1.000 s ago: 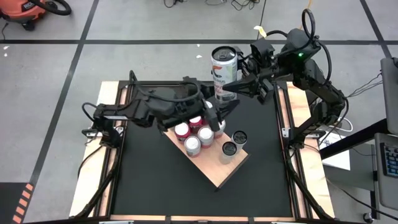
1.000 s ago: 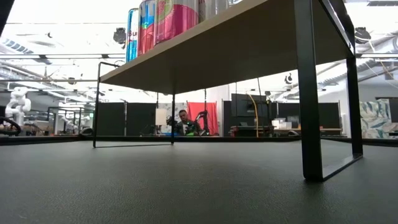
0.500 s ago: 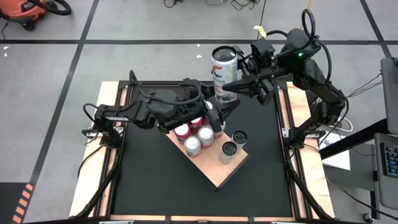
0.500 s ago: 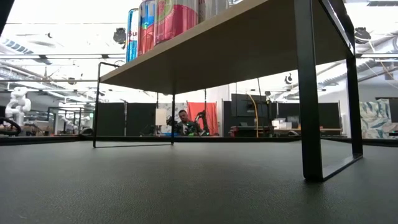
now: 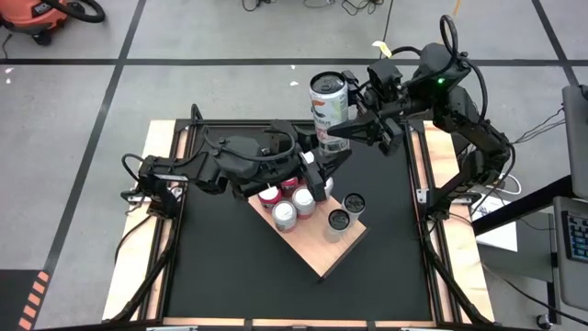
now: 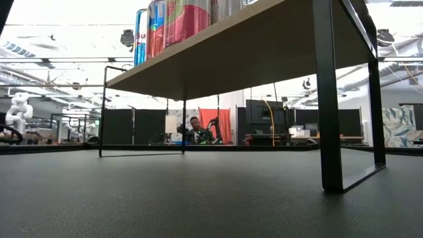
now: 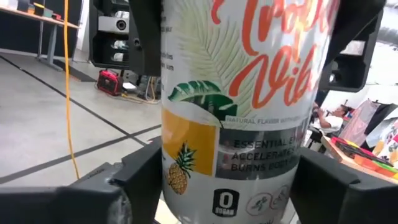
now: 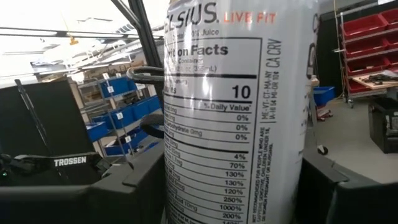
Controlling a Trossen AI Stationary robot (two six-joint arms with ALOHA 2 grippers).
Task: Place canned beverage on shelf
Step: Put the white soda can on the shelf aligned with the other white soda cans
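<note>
A tall white can point(image 5: 328, 101) with a pineapple print point(image 7: 236, 93) and a nutrition table point(image 8: 236, 112) hangs upright above the table's far edge. My right gripper point(image 5: 335, 135) reaches it from the far right and is shut on it. My left gripper point(image 5: 327, 158) comes from the left, just below, and is also shut on it. The shelf point(image 5: 322, 253), a pale wood slab on black legs point(image 6: 328, 99), stands mid-table with several cans point(image 5: 294, 204) standing on its top. My left gripper has the can's lower part point(image 7: 171, 186) between its two fingers point(image 7: 140, 180), one on each side. The fingers lie level, coming from the table's left. The can stands upright, clear of table and shelf. My right gripper pinches the can's side wall point(image 8: 177, 186) between its two fingers point(image 8: 140, 180), a little above my left gripper's hold. The fingers lie level, coming from the table's far right. The can is upright and lifted clear.
The shelf's near right half point(image 5: 335, 248) is bare wood. Two dark-topped cans point(image 5: 345, 211) stand at its right edge. In the low view the shelf's underside point(image 6: 231, 59) spans the black table top point(image 6: 198, 198). Wooden strips point(image 5: 165, 211) edge the table.
My left gripper has narrowed its fingers onto the can's lower part. Both arms have kept their place, and the can stays upright in my right gripper.
</note>
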